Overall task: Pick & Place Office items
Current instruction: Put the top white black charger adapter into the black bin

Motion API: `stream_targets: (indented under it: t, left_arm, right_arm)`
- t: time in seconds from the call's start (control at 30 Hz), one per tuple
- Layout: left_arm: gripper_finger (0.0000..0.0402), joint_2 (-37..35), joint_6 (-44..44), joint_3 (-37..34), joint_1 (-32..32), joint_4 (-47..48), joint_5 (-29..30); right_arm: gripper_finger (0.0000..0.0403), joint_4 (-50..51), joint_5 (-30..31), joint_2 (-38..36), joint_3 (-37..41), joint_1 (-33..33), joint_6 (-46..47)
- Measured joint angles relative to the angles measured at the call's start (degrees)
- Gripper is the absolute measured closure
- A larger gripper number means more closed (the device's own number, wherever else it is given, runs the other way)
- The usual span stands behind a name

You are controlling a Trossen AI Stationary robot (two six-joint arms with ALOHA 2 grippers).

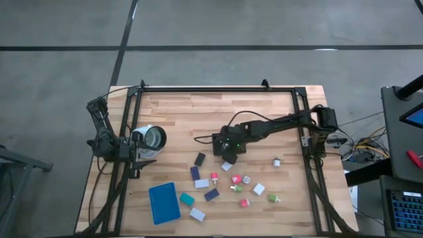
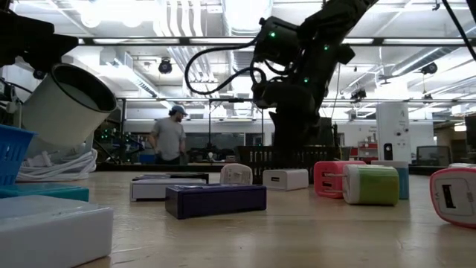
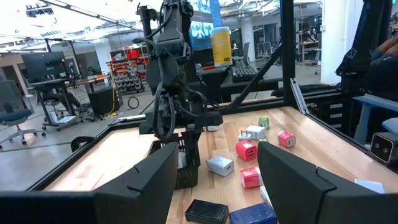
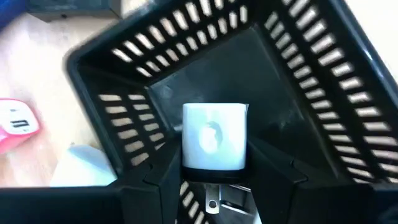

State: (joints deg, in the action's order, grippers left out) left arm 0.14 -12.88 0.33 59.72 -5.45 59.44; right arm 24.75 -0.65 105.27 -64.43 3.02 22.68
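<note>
The wooden table (image 1: 178,116) carries a black frame around its edges, and the right arm (image 1: 277,124) reaches from the right side across to the table's middle; the left arm waits at the left edge, its gripper (image 1: 135,147) next to a white cup (image 1: 151,137) that lies tilted on its side, the fingers (image 3: 305,180) standing wide apart in the left wrist view with nothing between them; a blue tray (image 1: 164,201) lies flat near the front left; a black basket (image 4: 249,81) sits under the right gripper (image 4: 214,171) at mid-table, its slotted walls filling the right wrist view; that gripper is clamped on a white charger block (image 4: 214,137), held above the basket's open mouth and not touching its floor; the remaining office items lie scattered on the front half of the table, some close to the basket: a black block (image 1: 199,158), a navy block (image 1: 211,194), a teal block (image 1: 187,198), a white block (image 1: 197,213), a pink cube (image 1: 236,179), a green cube (image 1: 272,197) and a small white cube (image 1: 276,161) off to the right; in the low view a navy block (image 2: 216,199) lies nearest, with pink (image 2: 331,179) and green (image 2: 372,184) chargers side by side behind it; a person (image 2: 169,136) stands in the room beyond.
</note>
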Motion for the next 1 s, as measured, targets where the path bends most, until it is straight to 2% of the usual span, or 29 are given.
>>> stream_targets:
  t: [0.57,1.0]
  left_arm:
    - [0.0177,0.0,0.0,0.0,-0.02,0.0,0.0]
    - [0.0177,0.0,0.0,-0.01,-0.01,0.0,0.01]
  right_arm:
    - [0.0256,-0.1,-0.91,0.77,1.0,0.82,0.24]
    - [0.0198,-0.19,-0.72,0.77,-0.08,1.02,-0.64]
